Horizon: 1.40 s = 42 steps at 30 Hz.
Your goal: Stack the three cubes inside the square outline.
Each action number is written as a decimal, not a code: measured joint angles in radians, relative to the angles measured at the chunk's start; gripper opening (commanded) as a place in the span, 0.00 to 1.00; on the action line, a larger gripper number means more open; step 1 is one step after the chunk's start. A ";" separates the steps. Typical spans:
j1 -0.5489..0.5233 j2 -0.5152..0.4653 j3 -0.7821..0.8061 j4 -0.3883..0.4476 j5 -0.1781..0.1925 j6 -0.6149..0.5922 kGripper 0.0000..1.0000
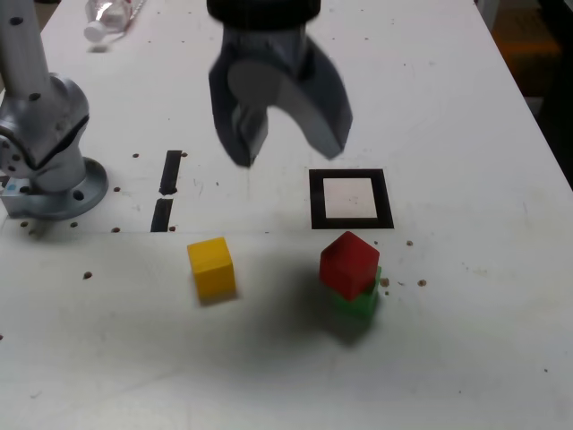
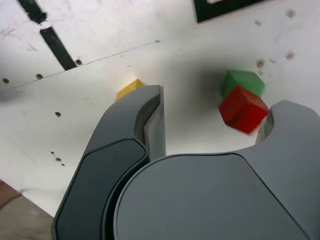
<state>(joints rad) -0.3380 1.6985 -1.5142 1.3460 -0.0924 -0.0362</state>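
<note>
Gripper (image 1: 287, 157) jaws are hanging nearest the camera, standing wide apart above the table (image 1: 474, 340), and are clamping nothing. Red (image 1: 349, 265) is sitting over green (image 1: 360, 305) and looking tilted, one corner pointing up in the exterior view; whether the two are touching, I cannot tell. In the wrist view, red is showing right beside one fingertip (image 2: 284, 112), with any contact unclear. Yellow (image 1: 212, 269) is resting on the table, apart from both, toward the exterior view's left. Red and green are lying outside the square (image 1: 385, 199), just on its near side in the exterior view, and yellow is lying outside it too. Two black strips (image 1: 170, 172) are running end to end beyond yellow, and a grey base (image 1: 67, 202) is standing at the exterior view's left.
</note>
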 measured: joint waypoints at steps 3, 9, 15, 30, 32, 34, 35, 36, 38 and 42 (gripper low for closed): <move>-0.019 0.009 -0.059 0.031 0.000 0.080 0.77; -0.052 0.037 -0.125 0.076 -0.006 0.197 0.77; -0.094 0.087 -0.179 0.126 -0.013 0.286 0.77; -0.175 0.162 -0.161 0.108 0.041 0.327 0.81; -0.178 0.174 -0.161 0.093 0.040 0.328 0.83; -0.189 0.187 -0.166 0.078 0.037 0.328 0.84; -0.194 0.194 -0.170 0.070 0.035 0.328 0.85; -0.199 0.203 -0.173 0.062 0.033 0.328 0.85; -0.208 0.224 -0.177 0.046 0.029 0.328 0.86; -0.221 0.253 -0.186 0.033 0.026 0.328 0.88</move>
<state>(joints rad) -0.5586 1.9513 -1.7001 1.3792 -0.0665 0.2916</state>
